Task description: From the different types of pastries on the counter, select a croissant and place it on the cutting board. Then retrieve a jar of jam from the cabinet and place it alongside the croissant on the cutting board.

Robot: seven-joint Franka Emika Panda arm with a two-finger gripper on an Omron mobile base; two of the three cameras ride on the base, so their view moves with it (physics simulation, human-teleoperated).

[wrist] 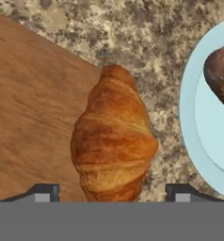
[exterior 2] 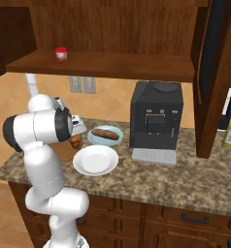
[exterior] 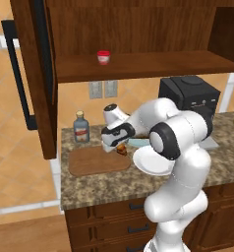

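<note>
Croissant [wrist: 113, 141] overlaps cutting board [wrist: 34, 108] edge beneath hand [wrist: 111, 192].

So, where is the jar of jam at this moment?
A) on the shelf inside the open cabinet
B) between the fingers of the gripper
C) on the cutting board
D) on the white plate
A: the jar of jam stands on the cabinet shelf, high above the counter, while the gripper is down by the croissant at the edge of the cutting board.
</note>
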